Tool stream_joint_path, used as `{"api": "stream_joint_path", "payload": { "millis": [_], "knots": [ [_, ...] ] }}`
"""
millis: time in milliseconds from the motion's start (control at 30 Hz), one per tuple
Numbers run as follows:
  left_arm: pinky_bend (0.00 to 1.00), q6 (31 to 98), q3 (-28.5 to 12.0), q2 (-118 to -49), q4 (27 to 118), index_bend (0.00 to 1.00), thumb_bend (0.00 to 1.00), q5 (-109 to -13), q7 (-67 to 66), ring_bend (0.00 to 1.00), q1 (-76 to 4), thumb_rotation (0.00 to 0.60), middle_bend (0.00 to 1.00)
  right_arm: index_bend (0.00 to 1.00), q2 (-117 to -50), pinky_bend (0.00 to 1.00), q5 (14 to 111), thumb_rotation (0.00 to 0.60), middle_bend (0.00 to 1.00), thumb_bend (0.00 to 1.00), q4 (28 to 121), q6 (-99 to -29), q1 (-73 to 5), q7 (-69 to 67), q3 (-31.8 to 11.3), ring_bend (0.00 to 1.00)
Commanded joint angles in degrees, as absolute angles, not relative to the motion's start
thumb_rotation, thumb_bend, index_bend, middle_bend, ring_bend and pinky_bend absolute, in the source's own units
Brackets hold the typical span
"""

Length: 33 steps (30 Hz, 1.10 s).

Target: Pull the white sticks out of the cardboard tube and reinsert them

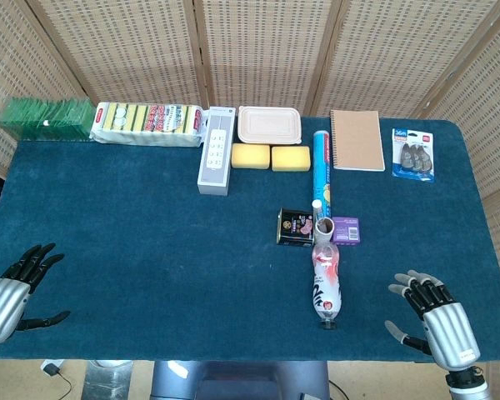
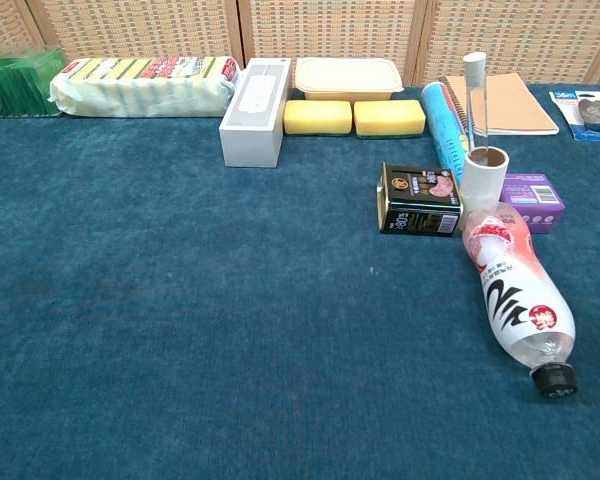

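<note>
A short cardboard tube stands upright right of the table's middle. One white stick rises out of its open top; in the head view only the stick's top end shows. My left hand hovers at the front left edge, fingers spread, holding nothing. At the front right edge my right hand is also open and empty. Both hands are far from the tube and show only in the head view.
A plastic bottle lies just in front of the tube, cap toward me. A black tin and a purple box flank the tube, with a blue cylinder behind. A white box, sponges and a notebook line the back.
</note>
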<state>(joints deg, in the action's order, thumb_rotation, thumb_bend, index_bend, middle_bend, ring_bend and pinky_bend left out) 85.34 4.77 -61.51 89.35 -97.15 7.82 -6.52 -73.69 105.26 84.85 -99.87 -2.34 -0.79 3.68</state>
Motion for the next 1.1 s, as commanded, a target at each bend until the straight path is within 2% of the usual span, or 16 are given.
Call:
{"api": "stream_joint_path", "payload": {
  "millis": [33,433,567,667,800,1100],
  "knots": [
    [0.23,85.37,4.72,-61.47,89.36,0.11,0.11,-97.12,7.89,0.02,-6.54,0.448,0.06,0.31,-73.55,0.23,105.27,0.517,0.27,0.24,85.34,-99.6,-2.4,-0.48,3.5,0.23],
    [0.23,86.54,4.99,-61.49,88.96,0.11,0.11,-97.35,8.26,0.02,-5.74,0.45,0.06,0.31,-73.31,0.25,105.6,0.517,0.28,0.24,87.35,-98.65,-3.07,-1.25,2.91,0.24],
    [0.23,86.92,5.05,-61.59,88.69,0.11,0.11,-97.47,8.49,0.02,-5.53,0.449,0.06,0.31,-73.16,0.27,103.88,0.519,0.29,0.24,88.68,-96.42,-4.06,-3.35,2.38,0.26],
    [0.23,86.96,5.09,-61.68,88.57,0.11,0.11,-97.32,8.46,0.02,-5.35,0.452,0.06,0.31,-74.33,0.3,100.65,0.517,0.3,0.24,89.39,-93.4,-6.19,-5.61,-0.07,0.27],
    [0.23,86.83,5.0,-61.75,88.69,0.11,0.11,-97.28,8.29,0.02,-5.42,0.45,0.06,0.31,-74.86,0.33,99.22,0.517,0.31,0.24,90.88,-91.31,-7.71,-6.6,-1.31,0.29],
    [0.23,86.12,4.85,-61.69,88.88,0.11,0.11,-96.9,8.13,0.02,-5.69,0.452,0.06,0.31,-76.25,0.34,95.49,0.515,0.32,0.24,93.84,-86.96,-9.85,-6.69,-2.95,0.3]
  ]
}}
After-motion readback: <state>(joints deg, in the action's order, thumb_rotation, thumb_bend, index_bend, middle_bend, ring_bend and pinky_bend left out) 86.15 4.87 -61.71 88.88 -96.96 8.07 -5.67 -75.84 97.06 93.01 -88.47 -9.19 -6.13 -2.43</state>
